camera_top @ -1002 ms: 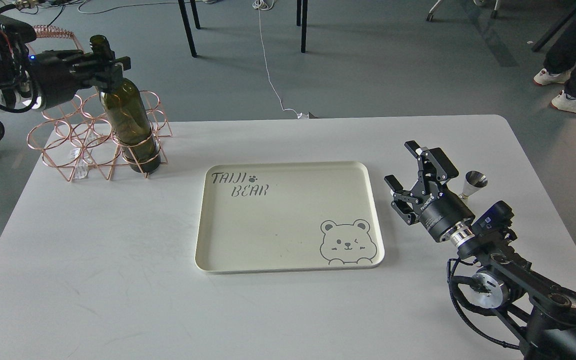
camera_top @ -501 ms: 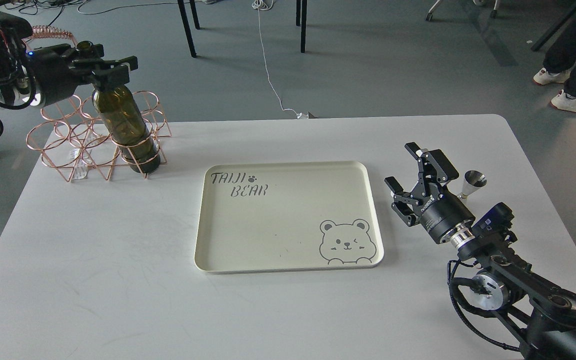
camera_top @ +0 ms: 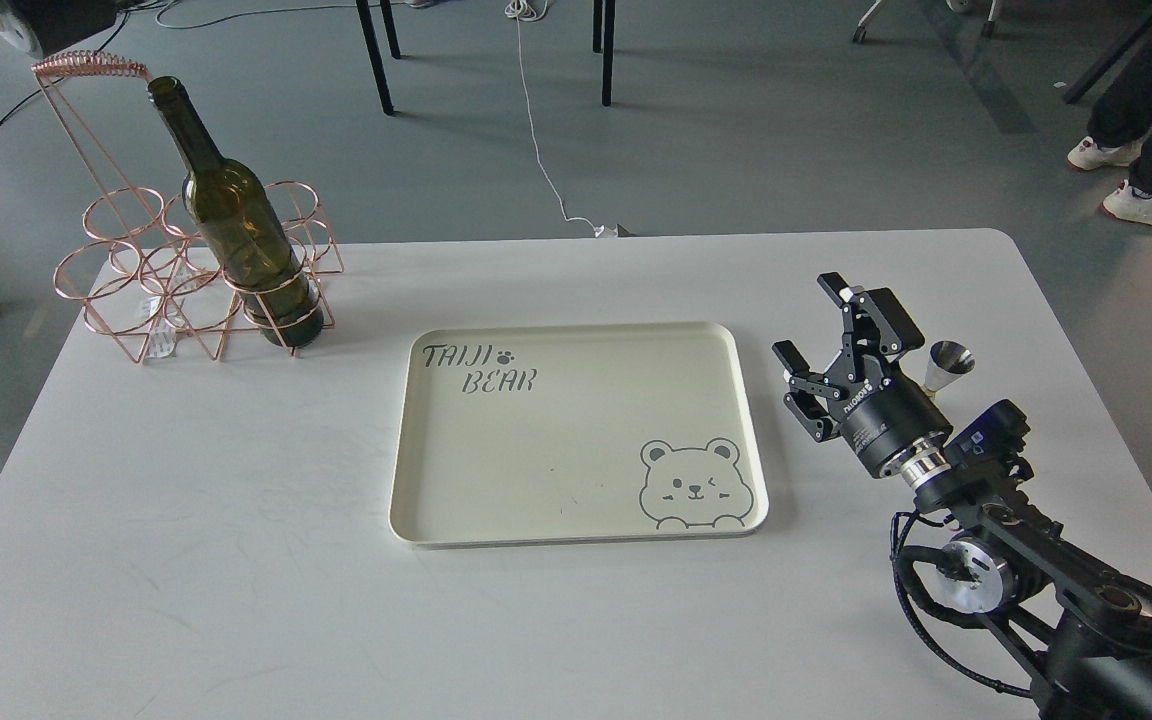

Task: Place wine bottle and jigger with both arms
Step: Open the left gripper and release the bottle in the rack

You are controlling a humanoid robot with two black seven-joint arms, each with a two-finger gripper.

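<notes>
The dark olive-green wine bottle (camera_top: 236, 225) stands leaning in the right ring of a copper wire rack (camera_top: 151, 290) at the table's far left, with nothing holding it. The small silver jigger (camera_top: 947, 366) stands upright on the table at the right. My right gripper (camera_top: 808, 318) is open and empty, just left of the jigger and right of the tray, apart from both. Only a dark piece of my left arm (camera_top: 46, 20) shows at the top left corner; its gripper is out of view.
A cream tray (camera_top: 576, 332) printed "TAIJI BEAR" lies in the middle of the white table (camera_top: 236, 560), with nothing in it. Chair legs, a cable and a person's feet (camera_top: 1136, 195) are on the floor beyond the table.
My left gripper has let go of the bottle neck and drawn back up and left out of view. The bottle stays in the rack. My right gripper has shifted slightly towards the jigger.
</notes>
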